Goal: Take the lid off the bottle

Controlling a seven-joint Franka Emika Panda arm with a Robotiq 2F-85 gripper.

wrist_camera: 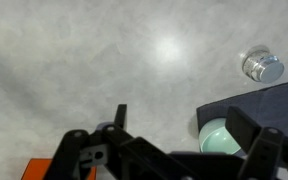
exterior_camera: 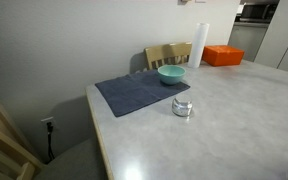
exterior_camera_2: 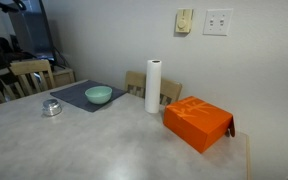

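We see the tool [wrist_camera: 176, 115] spread wide and empty above the desk [exterior_camera: 234, 120], while the bottle [exterior_camera: 182, 108] stands upright with its lid [exterior_camera: 182, 101] on, just beside the dark mat [exterior_camera: 134, 95], near the teal bowl [exterior_camera: 171, 74].

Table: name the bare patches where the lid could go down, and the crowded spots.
Widest free patch: bare table between the bottle and the orange box. Also free: the mat's end away from the teal bowl. Crowded: bowl and bottle close together at the mat's corner.
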